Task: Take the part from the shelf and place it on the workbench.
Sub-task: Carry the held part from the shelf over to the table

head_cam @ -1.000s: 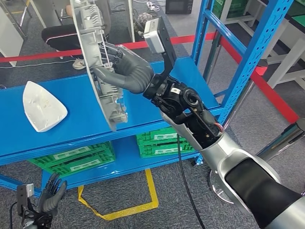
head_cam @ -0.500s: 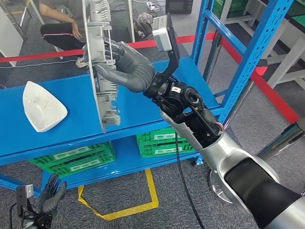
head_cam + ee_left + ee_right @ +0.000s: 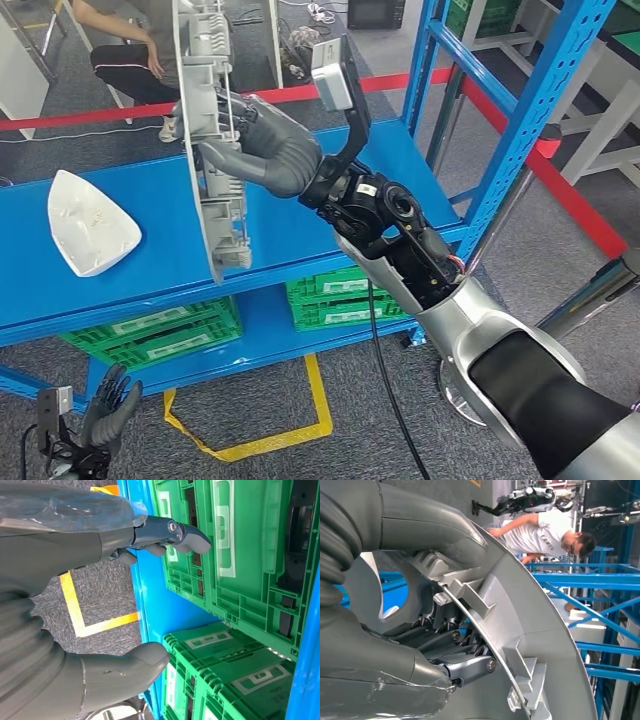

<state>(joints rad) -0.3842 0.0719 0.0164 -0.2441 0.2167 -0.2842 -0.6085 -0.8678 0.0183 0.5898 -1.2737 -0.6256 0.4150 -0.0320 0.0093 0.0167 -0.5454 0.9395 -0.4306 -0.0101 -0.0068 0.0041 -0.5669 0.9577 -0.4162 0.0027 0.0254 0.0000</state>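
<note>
The right hand point(image 3: 268, 150) is clamped on a long curved grey plastic part point(image 3: 211, 140), held nearly upright in the air above the blue shelf point(image 3: 151, 240), its lower end hanging just over the shelf's near edge. The fingers point(image 3: 467, 667) reach into the ribbed inner side while the thumb lies against the ribs. A white triangular part point(image 3: 89, 222) lies on the shelf to the left, well apart. Low at the near left, the left hand point(image 3: 109, 410) hangs with fingers apart, holding nothing, near green crates point(image 3: 241, 580) with white labels whose writing is too small to read. A seated person's point(image 3: 542, 530) white shirt carries lettering, also unreadable.
</note>
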